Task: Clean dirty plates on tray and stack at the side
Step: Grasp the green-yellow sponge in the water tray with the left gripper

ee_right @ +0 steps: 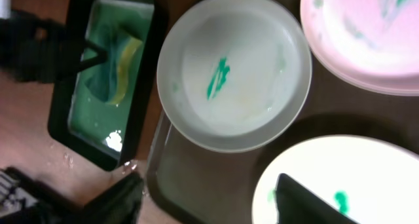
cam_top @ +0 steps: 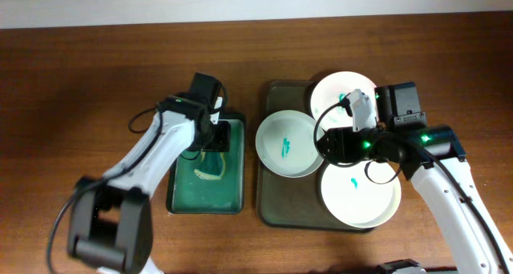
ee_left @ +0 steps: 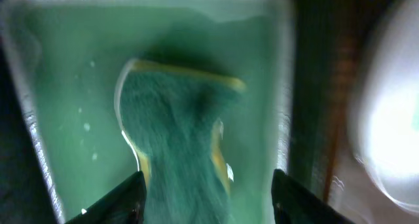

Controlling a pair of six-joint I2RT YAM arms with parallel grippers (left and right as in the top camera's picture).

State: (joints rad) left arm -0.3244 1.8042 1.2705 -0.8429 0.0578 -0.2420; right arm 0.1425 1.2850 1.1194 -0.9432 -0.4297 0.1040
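Note:
Three white plates with teal smears lie on the dark tray (cam_top: 271, 203): one at the left (cam_top: 288, 143), one at the back (cam_top: 343, 94), one at the front (cam_top: 361, 195). My right gripper (cam_top: 333, 143) is open and empty, hovering over the tray (ee_right: 209, 178) between the left plate (ee_right: 236, 67) and the front plate (ee_right: 353, 178); its fingertips (ee_right: 209, 198) hold nothing. My left gripper (cam_top: 220, 138) is open above a teal-and-yellow sponge (ee_left: 177, 132) in the small green tray (ee_left: 65, 86), its fingers (ee_left: 206, 198) on either side of the sponge.
The small green tray (cam_top: 204, 174) with wet sponge (cam_top: 210, 168) sits left of the dark tray on the brown wooden table (cam_top: 80, 82). The back plate (ee_right: 366, 34) overlaps the tray's far edge. The left plate's edge shows in the left wrist view (ee_left: 393, 119).

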